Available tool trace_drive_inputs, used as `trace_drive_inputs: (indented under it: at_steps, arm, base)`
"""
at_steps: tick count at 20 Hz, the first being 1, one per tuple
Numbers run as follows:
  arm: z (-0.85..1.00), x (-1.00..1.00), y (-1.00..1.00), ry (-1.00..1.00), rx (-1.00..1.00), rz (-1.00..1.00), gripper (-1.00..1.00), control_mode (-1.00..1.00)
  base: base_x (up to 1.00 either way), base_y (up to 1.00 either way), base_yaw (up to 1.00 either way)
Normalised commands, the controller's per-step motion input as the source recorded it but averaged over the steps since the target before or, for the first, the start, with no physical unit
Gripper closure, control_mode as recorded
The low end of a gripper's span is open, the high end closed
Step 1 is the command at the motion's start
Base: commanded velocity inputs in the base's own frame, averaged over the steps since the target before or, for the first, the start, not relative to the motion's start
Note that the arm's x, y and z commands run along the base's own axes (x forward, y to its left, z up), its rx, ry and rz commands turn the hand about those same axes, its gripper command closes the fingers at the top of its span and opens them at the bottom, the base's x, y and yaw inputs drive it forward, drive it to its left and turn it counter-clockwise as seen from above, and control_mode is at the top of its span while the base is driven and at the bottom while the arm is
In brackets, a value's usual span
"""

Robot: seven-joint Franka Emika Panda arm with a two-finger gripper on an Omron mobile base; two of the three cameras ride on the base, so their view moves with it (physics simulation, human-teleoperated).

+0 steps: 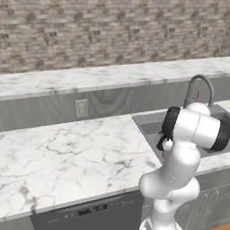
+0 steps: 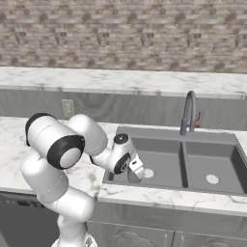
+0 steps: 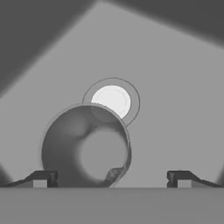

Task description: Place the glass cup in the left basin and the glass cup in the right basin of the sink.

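Between the claw (image 3: 112,178) fingertips — glass cup (image 3: 85,146)

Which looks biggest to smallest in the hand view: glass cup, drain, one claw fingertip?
1. Glass cup, largest, though it sits nearer the camera than the drain, so that partly inflates it.
2. Drain, the pale round disc behind the cup's rim.
3. Claw fingertip, smallest; both tips look alike.

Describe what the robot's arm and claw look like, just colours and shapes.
The arm is glossy white, built of rounded, bulbous segments with dark black bands at the joints. One joint ends in a round cap with a pale centre. The claw has two small dark finger tips with pale pads. No cables or markings show.
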Motion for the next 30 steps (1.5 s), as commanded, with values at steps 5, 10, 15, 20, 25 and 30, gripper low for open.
trace_drive_inputs:
  at_steps: [5, 10, 15, 20, 25, 30]
  arm:
    - [0.53, -0.08, -0.05, 0.0, -0.01, 0.0, -1.0, -1.0]
    - [0.56, -0.07, -0.01, 0.07, 0.0, 0.0, -1.0, -1.0]
    - [0.57, -0.12, -0.04, 0.1, 0.0, 0.08, -1.0, -1.0]
    - [0.55, -0.12, -0.02, 0.18, 0.01, 0.18, -1.0, -1.0]
    - [0.5, -0.25, -0.01, 0.04, 0.0, 0.24, -1.0, -1.0]
    - [0.46, -0.26, 0.03, 0.0, 0.01, 0.24, -1.0, -1.0]
  base:
    - [0.0, 0.0, 0.0]
    - [0.0, 0.0, 0.0]
    - [0.0, 0.0, 0.0]
    - [0.0, 0.0, 0.0]
    - [0.0, 0.0, 0.0]
    - [0.0, 0.0, 0.0]
